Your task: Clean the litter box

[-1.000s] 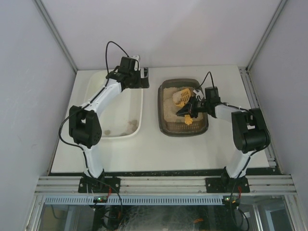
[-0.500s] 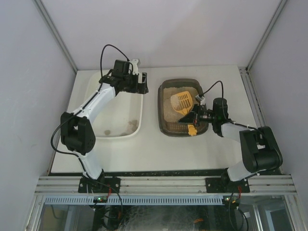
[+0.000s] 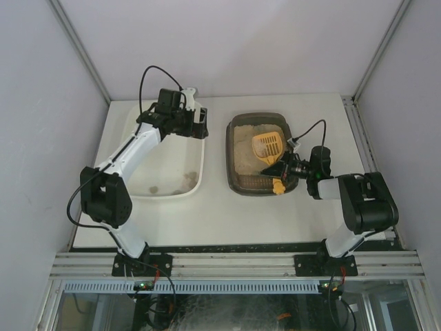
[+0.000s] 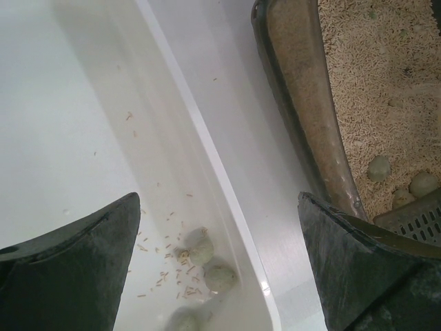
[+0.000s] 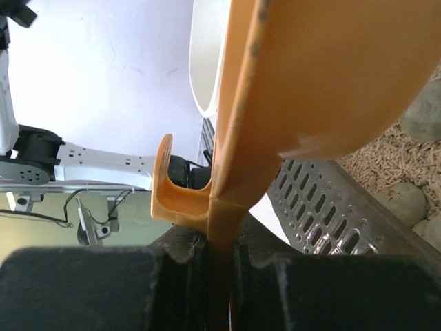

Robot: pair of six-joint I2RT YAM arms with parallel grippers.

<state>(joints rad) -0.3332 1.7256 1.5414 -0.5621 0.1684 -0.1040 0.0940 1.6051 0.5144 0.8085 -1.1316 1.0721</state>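
Observation:
The dark brown-grey litter box [image 3: 232, 131] with beige litter sits mid-table; its rim [image 4: 303, 124] also shows in the left wrist view. My right gripper [image 3: 284, 168] is shut on the handle of an orange slotted scoop [image 3: 267, 147], whose head lies over the litter. The scoop handle [image 5: 238, 179] fills the right wrist view. Grey-green clumps [image 5: 403, 203] lie in the litter, and more clumps [image 4: 379, 167] show in the left wrist view. My left gripper [image 3: 204, 123] is open and empty above the right rim of the white tub [image 3: 145, 114].
The white tub [image 4: 83, 103] holds several grey-green clumps [image 4: 219, 277] and scattered litter grains near its right wall. A perforated grey panel [image 5: 324, 207] sits at the litter box's near end. Enclosure walls surround the table.
My right arm has drawn back and risen, swinging the scoop head to the right over the litter. My left arm has shifted slightly left.

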